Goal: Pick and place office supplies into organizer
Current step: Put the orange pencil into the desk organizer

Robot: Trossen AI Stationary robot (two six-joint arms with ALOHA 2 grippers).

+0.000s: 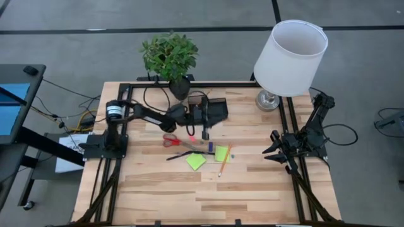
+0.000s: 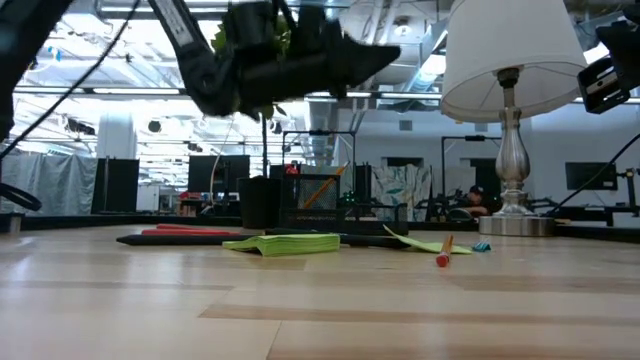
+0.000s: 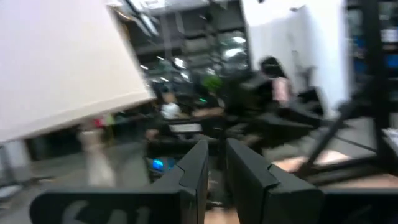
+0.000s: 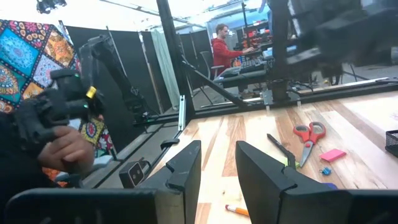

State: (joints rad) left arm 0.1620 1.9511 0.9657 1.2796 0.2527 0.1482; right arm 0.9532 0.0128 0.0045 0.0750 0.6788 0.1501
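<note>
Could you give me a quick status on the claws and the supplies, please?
Left claw near organizer, apparently empty. Right claw open, parked at table's right edge. Scissors, sticky notes on table.

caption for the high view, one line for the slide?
Left gripper hovers by the organizer; scissors, sticky-note pads and pencil remain on the table.

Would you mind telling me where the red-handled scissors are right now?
In the high view, the red-handled scissors lie flat on the table's left-centre, just below the left end effector and above the black pen.
</note>
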